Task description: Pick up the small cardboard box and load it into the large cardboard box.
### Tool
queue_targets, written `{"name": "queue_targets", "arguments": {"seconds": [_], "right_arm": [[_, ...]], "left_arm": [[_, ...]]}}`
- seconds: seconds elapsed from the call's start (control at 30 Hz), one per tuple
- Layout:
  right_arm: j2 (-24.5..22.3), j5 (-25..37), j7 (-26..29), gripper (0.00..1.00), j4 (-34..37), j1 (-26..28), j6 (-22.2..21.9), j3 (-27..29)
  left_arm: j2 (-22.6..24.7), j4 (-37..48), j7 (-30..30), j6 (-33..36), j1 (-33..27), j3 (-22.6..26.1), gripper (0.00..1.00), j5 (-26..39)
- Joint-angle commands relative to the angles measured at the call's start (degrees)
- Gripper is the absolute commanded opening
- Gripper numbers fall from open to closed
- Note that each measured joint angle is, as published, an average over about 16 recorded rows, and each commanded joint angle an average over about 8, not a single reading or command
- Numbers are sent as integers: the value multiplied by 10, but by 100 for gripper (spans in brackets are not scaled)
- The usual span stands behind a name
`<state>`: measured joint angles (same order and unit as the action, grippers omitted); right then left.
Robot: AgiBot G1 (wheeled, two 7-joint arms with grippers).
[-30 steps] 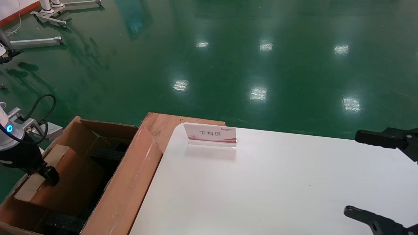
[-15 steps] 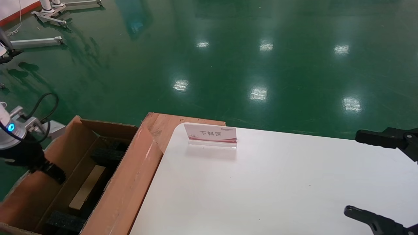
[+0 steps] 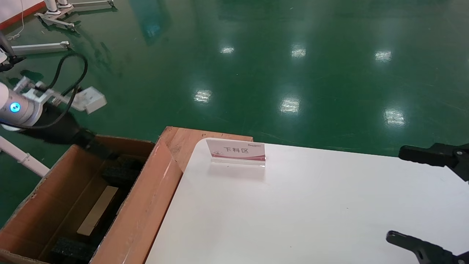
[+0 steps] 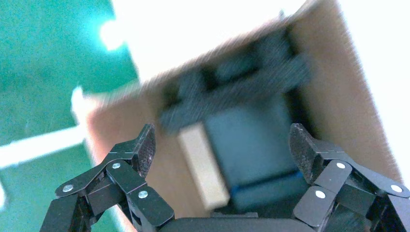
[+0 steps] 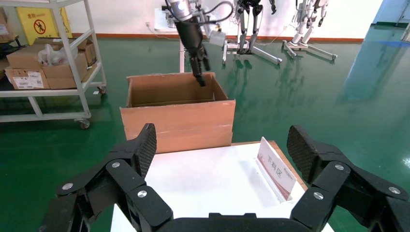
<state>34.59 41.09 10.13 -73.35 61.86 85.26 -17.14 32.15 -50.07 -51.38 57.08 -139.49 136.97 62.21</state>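
Observation:
The large cardboard box (image 3: 146,205) stands open to the left of the table, with black foam blocks (image 3: 122,172) at its bottom. Inside it, down between the foam, lies the small cardboard box (image 3: 97,211); in the head view mostly its pale flap shows. My left gripper (image 3: 100,149) hovers above the far rim of the large box, open and holding nothing. In the left wrist view the left gripper (image 4: 222,145) looks down at the small cardboard box (image 4: 203,169) well below the fingers. My right gripper (image 3: 397,194) is parked open over the table's right side.
A white table (image 3: 311,205) carries an acrylic sign (image 3: 236,151) near its far left corner. A wooden platform (image 3: 187,139) shows behind that corner. Metal stands (image 3: 55,22) sit on the green floor far left. A shelf cart (image 5: 48,63) with cartons is beyond the large cardboard box (image 5: 176,121).
My left gripper let go of the small box, which dropped to the bottom of the large box. The left arm then rose and swung toward the far rim. The right arm stayed still.

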Motion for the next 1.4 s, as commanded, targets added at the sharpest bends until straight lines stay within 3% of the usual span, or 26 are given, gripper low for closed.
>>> {"name": "queue_targets", "arguments": {"seconds": [0.03, 0.3, 0.5, 1.4], "right_arm": [[0, 0, 0, 100, 0, 0, 0, 0], [0, 0, 0, 100, 0, 0, 0, 0], [0, 0, 0, 100, 0, 0, 0, 0], [0, -1, -1, 100, 1, 0, 0, -1]], "left_arm": [[-19, -44, 11, -15, -27, -9, 100, 1], [-55, -129, 7, -41, -63, -22, 100, 4], [-57, -144, 19, -33, -39, -65, 100, -4], [-18, -186, 197, 113, 336, -589, 100, -95]]}}
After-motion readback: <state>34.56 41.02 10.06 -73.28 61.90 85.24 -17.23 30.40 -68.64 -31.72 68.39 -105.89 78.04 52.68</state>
